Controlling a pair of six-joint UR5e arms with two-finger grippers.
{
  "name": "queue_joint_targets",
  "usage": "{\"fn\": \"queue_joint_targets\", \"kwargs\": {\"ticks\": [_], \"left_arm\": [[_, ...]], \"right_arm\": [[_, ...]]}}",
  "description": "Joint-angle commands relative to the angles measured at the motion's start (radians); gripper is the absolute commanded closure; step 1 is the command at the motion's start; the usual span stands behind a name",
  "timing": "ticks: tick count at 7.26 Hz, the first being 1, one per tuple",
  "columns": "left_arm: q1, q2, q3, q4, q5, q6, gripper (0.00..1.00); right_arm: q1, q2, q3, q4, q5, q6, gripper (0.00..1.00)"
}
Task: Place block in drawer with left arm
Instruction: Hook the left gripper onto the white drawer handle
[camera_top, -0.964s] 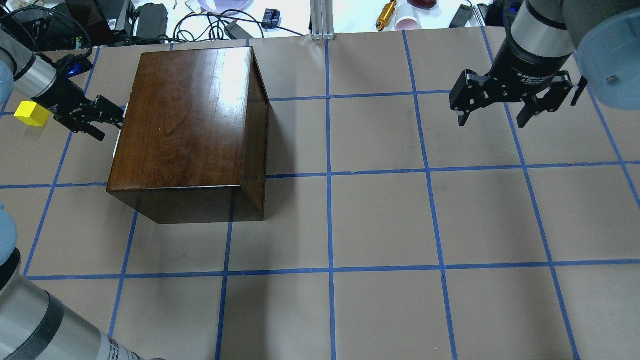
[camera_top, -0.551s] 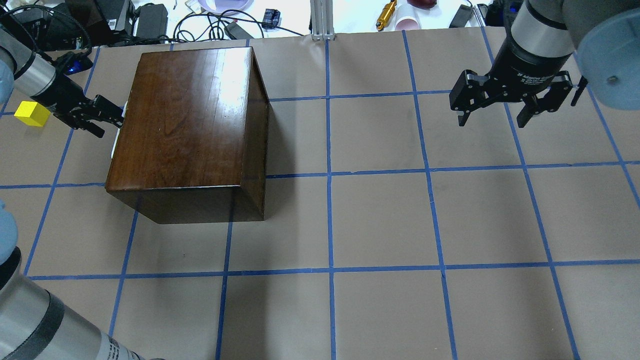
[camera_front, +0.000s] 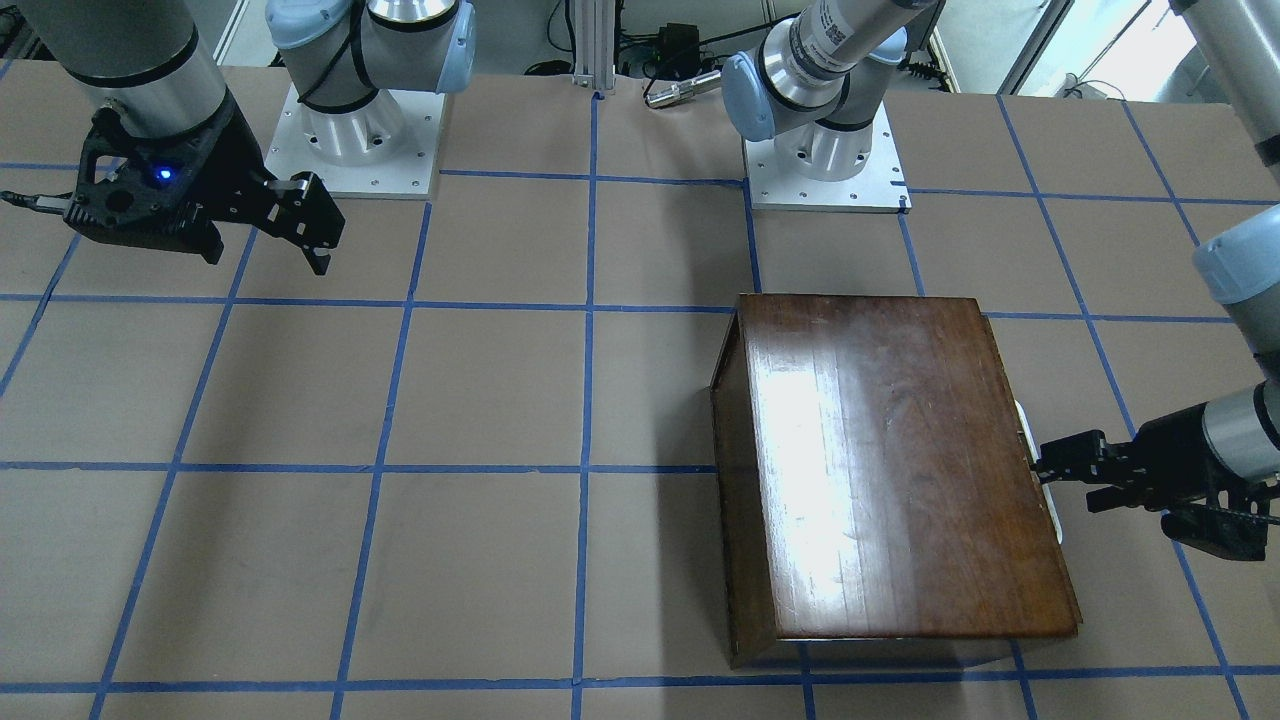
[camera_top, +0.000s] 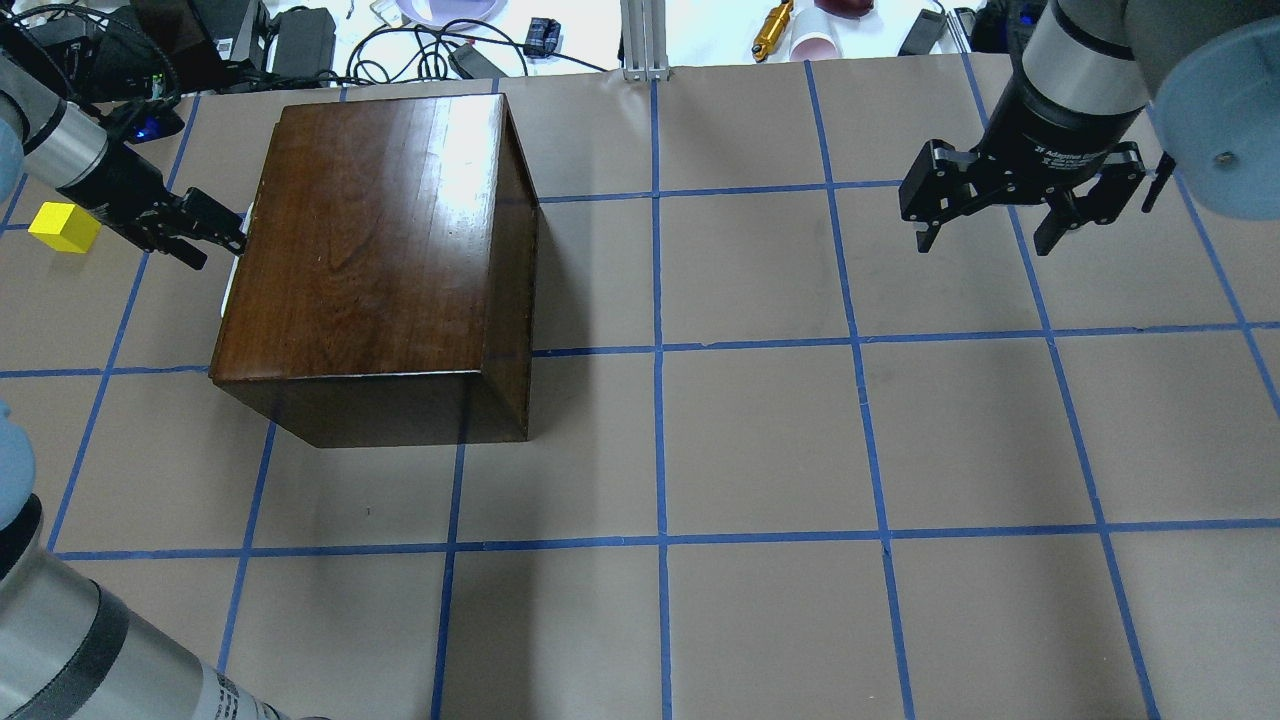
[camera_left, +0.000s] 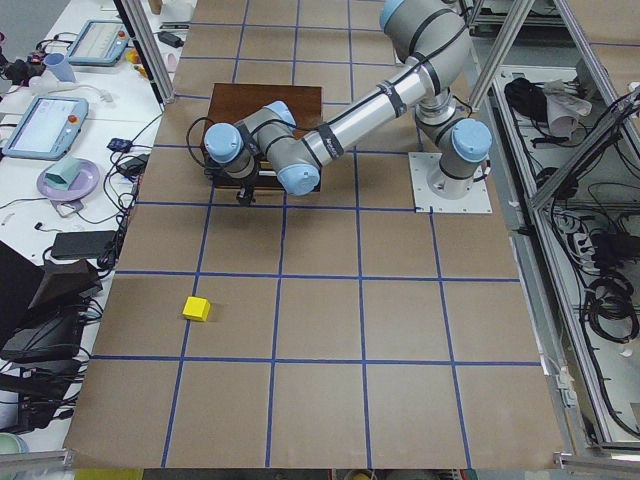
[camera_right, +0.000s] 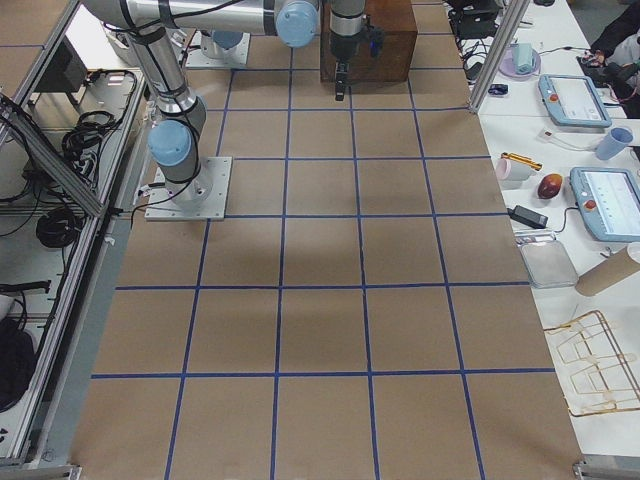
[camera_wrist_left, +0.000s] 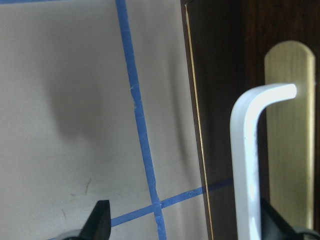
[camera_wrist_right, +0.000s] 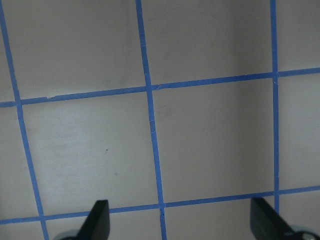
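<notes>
Slightly away from the cabinet (camera_top: 380, 240) the left gripper (camera_top: 223, 251) has been brought, its fingers spread wide around the white handle (camera_wrist_left: 247, 165) of the drawer (camera_wrist_left: 220, 125) (nothing is clamped yet), so the drawer is judged barely open and the block (camera_top: 64, 227) is left untouched on the table (camera_top: 760, 440), beside that arm.

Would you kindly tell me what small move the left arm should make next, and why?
Probably keep pulling the pale handle outward with the open left gripper. The wrist view shows the handle between the open fingers, the drawer is barely ajar, and the block lies on the table, so the drawer needs to be opened first.
</notes>
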Motion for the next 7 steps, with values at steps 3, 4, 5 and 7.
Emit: {"fn": "queue_joint_targets", "kwargs": {"ticks": [3, 4, 5, 7], "left_arm": [[0.002, 0.001, 0.009, 0.0, 0.009, 0.049, 0.0], [0.003, 0.001, 0.012, 0.002, 0.009, 0.05, 0.0], [0.003, -0.005, 0.021, 0.002, 0.009, 0.052, 0.0], [0.008, -0.019, 0.038, 0.0, 0.01, 0.078, 0.0]], "right_arm": [[0.0, 0.0, -0.001, 0.0, 0.0, 0.0, 0.0], [0.0, 0.0, -0.001, 0.0, 0.0, 0.0, 0.0], [-0.001, 0.0, -0.001, 0.0, 0.0, 0.0, 0.0], [0.0, 0.0, -0.001, 0.0, 0.0, 0.0, 0.0]]}}
